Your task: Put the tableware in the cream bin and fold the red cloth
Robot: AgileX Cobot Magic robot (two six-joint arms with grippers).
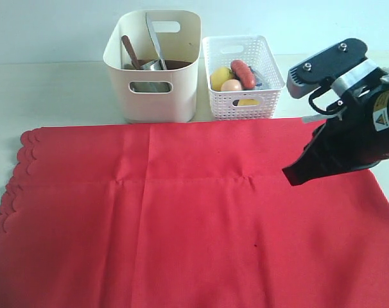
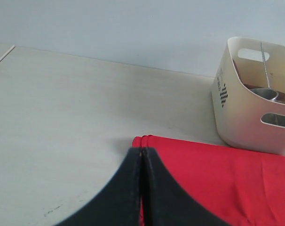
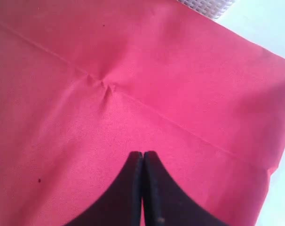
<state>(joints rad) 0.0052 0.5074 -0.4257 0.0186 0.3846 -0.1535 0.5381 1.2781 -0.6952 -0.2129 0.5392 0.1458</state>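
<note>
In the cream bin (image 1: 153,96) sits the tableware (image 1: 155,40). The red cloth (image 1: 194,218) awaits folding; both arms' pressed-together jaws must spread first.

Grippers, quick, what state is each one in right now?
Left gripper: closed, nothing visibly held.
Right gripper: closed, empty, over the red cloth.

A: right gripper (image 1: 291,178) state?
B: jaws fully together, tips meeting in one seam. Black fingers taper to a point, pitched down and forward of the wrist.
A: right arm (image 1: 364,119)?
B: comes in behind the gripper, tilted. Grey bracket (image 1: 326,67) with two bolts sits above and behind the fingers, a warning sticker on the black body below it.
A: left gripper (image 2: 141,150)?
B: same, jaws pressed closed. Only its own wrist view shows it.
</note>
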